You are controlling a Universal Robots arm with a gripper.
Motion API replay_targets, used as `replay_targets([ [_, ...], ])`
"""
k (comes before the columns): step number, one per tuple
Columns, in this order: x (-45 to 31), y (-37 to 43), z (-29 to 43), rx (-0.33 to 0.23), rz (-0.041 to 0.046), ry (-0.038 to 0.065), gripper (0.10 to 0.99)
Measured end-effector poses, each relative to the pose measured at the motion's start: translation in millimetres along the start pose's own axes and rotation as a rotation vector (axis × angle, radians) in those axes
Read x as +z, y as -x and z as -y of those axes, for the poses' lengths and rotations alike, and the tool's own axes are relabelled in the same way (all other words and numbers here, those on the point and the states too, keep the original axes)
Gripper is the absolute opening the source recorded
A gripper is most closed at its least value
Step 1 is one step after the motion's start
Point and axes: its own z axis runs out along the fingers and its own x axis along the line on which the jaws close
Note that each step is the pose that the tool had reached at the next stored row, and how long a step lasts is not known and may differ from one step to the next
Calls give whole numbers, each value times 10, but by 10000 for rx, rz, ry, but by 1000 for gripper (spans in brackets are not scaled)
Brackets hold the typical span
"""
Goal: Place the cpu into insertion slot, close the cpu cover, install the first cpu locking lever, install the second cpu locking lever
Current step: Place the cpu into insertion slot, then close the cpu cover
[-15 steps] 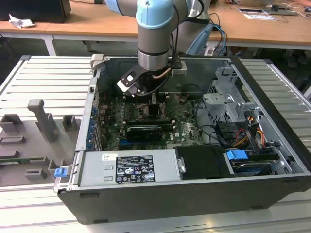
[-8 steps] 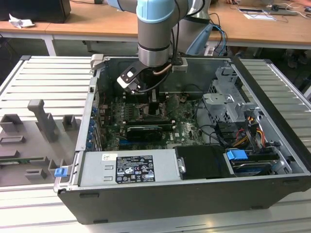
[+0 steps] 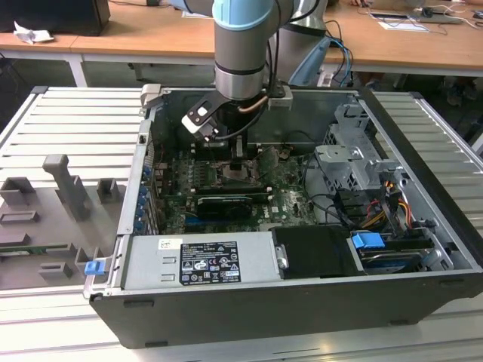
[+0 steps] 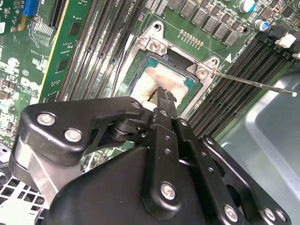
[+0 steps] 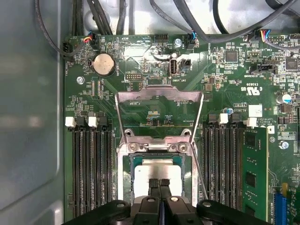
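Observation:
The cpu (image 5: 157, 169) (image 4: 165, 80), a pale silvery square, lies flat inside the insertion slot (image 5: 123, 174) (image 4: 157, 44) on the green board. My gripper (image 5: 159, 183) (image 4: 162, 95) hangs straight over the chip. Its two black fingertips are pressed together, hold nothing, and sit at or just above the chip's face. The cpu cover (image 5: 159, 93) stands swung up off the socket, and the board shows through its cut-out. A thin locking lever (image 4: 253, 84) (image 5: 199, 174) sticks out unlatched beside the socket. In the exterior view the gripper (image 3: 235, 157) reaches down into the open computer case.
Long black memory slots (image 5: 91, 168) (image 5: 225, 164) flank the socket on both sides. Cables (image 5: 197, 28) run along the board's edge. The case holds a power supply (image 3: 200, 260), a drive cage (image 3: 355, 154) and metal walls (image 4: 272, 131). A grey slatted table (image 3: 68, 136) surrounds the case.

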Motion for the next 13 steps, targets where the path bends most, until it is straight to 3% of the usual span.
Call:
replay_targets([
  [7, -32, 0, -1, 1, 1, 0, 106],
  [13, -179, -4, -6, -1, 0, -1, 106],
])
